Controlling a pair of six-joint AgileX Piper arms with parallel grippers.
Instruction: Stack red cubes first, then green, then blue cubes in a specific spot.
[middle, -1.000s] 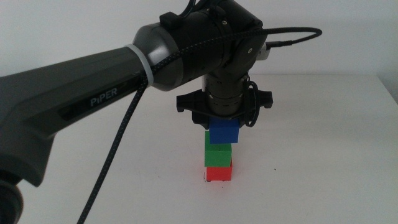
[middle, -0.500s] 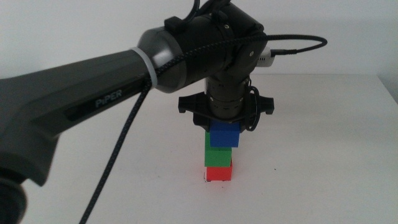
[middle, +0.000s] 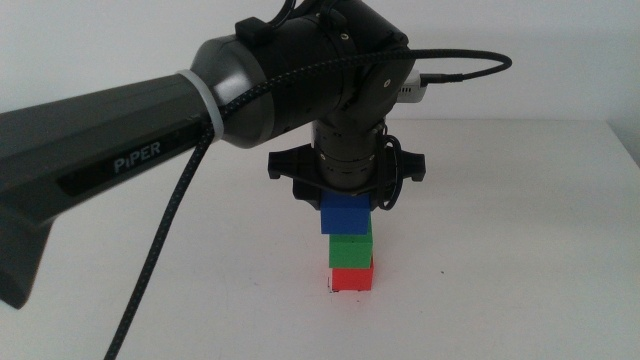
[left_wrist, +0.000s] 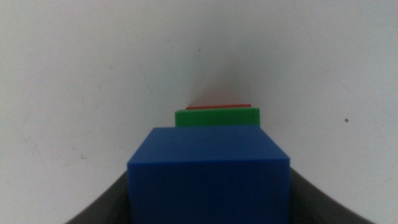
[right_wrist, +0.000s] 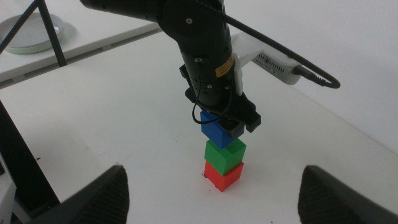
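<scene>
Two cubes are stacked: small matte green cube (middle: 351, 250) on small matte red cube (middle: 351, 279), on the white tabletop (middle: 520, 260). My left end effector (middle: 345, 200) clamps the small deep-blue cube (middle: 346, 213) just above green; release remains. My right end effector (right_wrist: 211, 193) waits apart

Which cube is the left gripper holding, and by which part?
The left gripper holds the blue cube by its upper sides, above the green cube.
</scene>
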